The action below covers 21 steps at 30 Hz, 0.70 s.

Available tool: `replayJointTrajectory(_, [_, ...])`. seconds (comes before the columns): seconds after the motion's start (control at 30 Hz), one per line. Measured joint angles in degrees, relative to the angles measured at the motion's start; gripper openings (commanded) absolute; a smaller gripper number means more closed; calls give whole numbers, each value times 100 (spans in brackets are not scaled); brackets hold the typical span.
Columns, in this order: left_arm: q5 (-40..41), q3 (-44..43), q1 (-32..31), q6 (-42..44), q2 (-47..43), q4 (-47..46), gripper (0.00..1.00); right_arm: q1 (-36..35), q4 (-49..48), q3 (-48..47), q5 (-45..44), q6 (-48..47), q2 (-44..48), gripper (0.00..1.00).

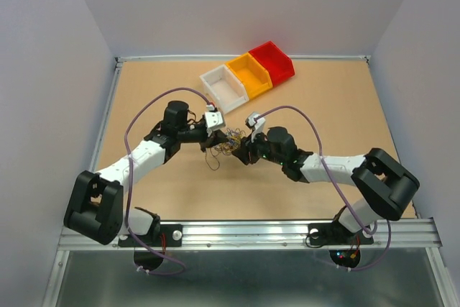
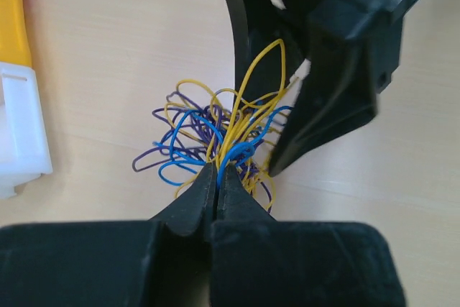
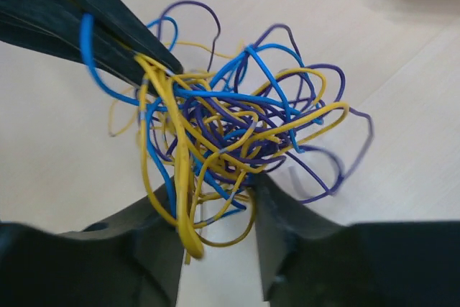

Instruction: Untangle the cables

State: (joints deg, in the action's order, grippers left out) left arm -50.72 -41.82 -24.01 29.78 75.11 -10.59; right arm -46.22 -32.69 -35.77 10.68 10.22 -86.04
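Left jaws on cables (image 2: pixel 228 131); bins (image 1: pixel 249 77) beyond

The cables (image 1: pixel 231 139) form one tangle at the middle of the tabletop (image 1: pixel 323 106), directly between two sets of jaws that face each other tip to tip. The left gripper (image 2: pixel 217 179) is left of the tangle, with several strands pinched between its jaws and the other loops fanning out ahead of the tips. The right gripper (image 3: pixel 215 231) is right of the tangle, whose edge sits in the gap between its spread jaws. A row of three bins (image 1: pixel 235 79) stands beyond both sets of jaws, apart from the tangle.
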Motion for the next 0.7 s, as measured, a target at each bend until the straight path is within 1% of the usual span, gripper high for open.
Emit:
replayJointTrajectory(0.03, [-52,-33,4,-22,-9,44,0,0,-4,-35,0,-9,-120,20])
replayJointTrajectory(0.1, [-177,-70,68,-61,-22,87,0,0,-28,-81,-17,-20,-289,10])
replayJointTrajectory(0.13, [-286,-83,146,-120,-42,109,0,0,-50,-85,-26,-13,-326,7])
replayJointTrajectory(0.23, [-514,-85,457,-319,-85,94,0,0,-160,-85,-223,-4,-334,6])
replayJointTrajectory(0.4, [-863,-68,1451,-1362,-98,-538,0,-59,-535,-76,-866,136,-267,6])
replayJointTrajectory(0.5, [-901,-20,1821,-1958,-98,-949,0,-76,-697,-35,-1259,264,-170,6])
replayJointTrajectory(0.57, [-702,31,2011,-2271,-98,-1209,0,-85,-682,160,-1714,400,55,5])
replayJointTrajectory(0.6, [-402,57,2361,-2612,-98,-1480,0,-70,-660,398,-2120,564,310,1])
replayJointTrajectory(0.63, [-358,70,2389,-2675,-98,-1508,0,-76,-682,400,-2186,599,330,0])
replayJointTrajectory(0.7, [-164,155,2472,-2931,-101,-1622,0,-114,-691,538,-2706,833,579,1])
